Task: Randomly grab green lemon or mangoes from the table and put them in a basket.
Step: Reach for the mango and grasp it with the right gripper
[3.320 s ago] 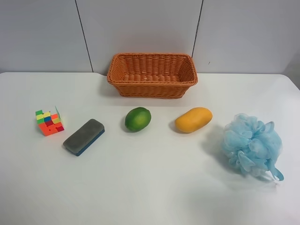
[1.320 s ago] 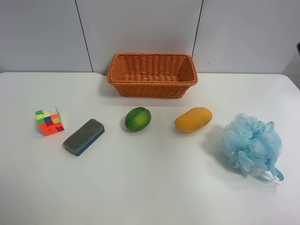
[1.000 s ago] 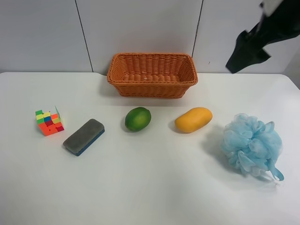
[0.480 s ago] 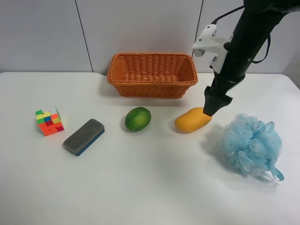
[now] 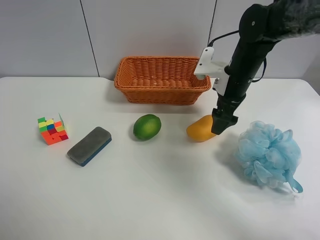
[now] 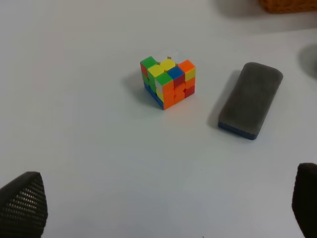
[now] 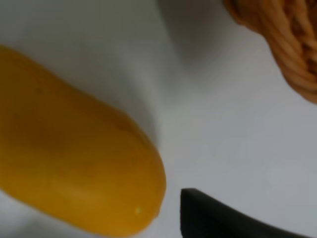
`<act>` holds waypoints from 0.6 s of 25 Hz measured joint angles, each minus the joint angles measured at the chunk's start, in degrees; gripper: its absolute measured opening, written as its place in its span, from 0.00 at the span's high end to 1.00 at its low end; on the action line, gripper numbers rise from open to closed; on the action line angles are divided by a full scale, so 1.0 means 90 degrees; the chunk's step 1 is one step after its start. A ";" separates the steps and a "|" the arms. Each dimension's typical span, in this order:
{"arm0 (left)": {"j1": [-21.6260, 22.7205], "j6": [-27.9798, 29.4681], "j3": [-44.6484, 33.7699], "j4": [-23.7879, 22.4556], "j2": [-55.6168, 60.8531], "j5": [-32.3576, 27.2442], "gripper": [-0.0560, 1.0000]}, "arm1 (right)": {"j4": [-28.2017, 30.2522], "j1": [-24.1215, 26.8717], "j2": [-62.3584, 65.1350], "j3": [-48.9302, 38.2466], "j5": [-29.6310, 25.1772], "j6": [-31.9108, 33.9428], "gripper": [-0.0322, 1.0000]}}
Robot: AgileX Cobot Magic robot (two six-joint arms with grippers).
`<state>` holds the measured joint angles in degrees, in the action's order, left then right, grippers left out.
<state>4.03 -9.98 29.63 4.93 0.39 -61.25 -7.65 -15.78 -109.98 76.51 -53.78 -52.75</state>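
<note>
The yellow-orange mango (image 5: 200,129) lies on the white table (image 5: 160,200) in front of the wicker basket (image 5: 162,80). The arm at the exterior high view's right has come down on it, and its gripper (image 5: 221,125) stands over the mango's right end. The right wrist view shows the mango (image 7: 74,163) close up, with one dark fingertip (image 7: 233,218) beside it and apart from it, and a corner of the basket (image 7: 292,44). The green lemon (image 5: 147,127) lies left of the mango, untouched. My left gripper (image 6: 163,198) is open and empty above the table.
A colourful cube (image 5: 52,130) and a grey-and-blue eraser (image 5: 90,145) lie at the left; both show in the left wrist view, the cube (image 6: 168,82) and the eraser (image 6: 251,99). A blue bath puff (image 5: 268,154) sits right of the mango, close to the arm.
The arm entered from the upper right and has come down to the mango's right end, a little lower and further left than half a second ago. The fruits have not moved.
</note>
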 joint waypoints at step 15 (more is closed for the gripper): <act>0.0000 0.0000 0.0000 0.0000 0.0000 0.0000 0.01 | -0.0107 0.0000 -0.0694 0.0007 0.0731 -0.0677 0.01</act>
<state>4.03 -9.98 29.63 4.93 0.39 -61.25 -8.61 -15.78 -116.23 76.57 -47.20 -58.85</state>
